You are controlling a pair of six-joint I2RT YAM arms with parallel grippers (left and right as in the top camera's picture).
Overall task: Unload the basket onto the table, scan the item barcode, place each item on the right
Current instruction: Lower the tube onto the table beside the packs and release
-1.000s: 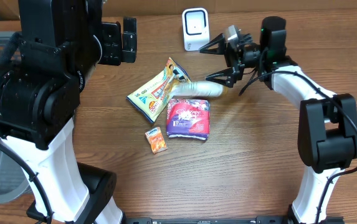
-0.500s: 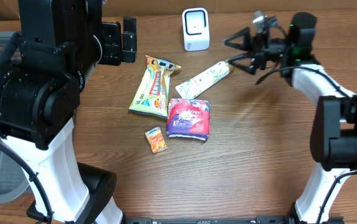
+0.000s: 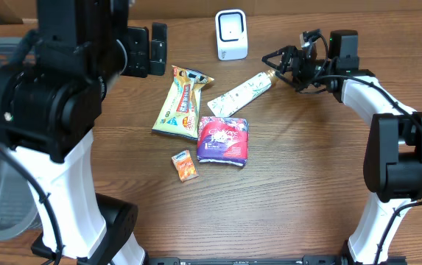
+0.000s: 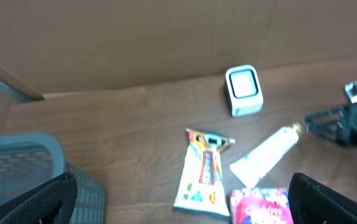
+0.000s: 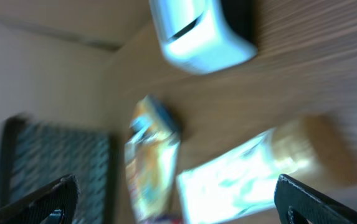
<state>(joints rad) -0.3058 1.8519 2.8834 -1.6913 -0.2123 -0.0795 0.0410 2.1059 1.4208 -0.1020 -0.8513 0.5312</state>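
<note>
Right claw (image 3: 271, 65) open, empty, upper right, beside gold cap of white squeeze tube (image 3: 240, 94). Left claw (image 3: 154, 49) open. Risk: cap-end pinch slips, tube swings, barcode misses white box scanner (image 3: 230, 34).

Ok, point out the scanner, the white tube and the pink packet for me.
scanner (image 3: 231, 31), overhead view, on its white front face.
white tube (image 3: 240, 95), overhead view, middle of its body.
pink packet (image 3: 223, 140), overhead view, centre of the wrapper.
</note>
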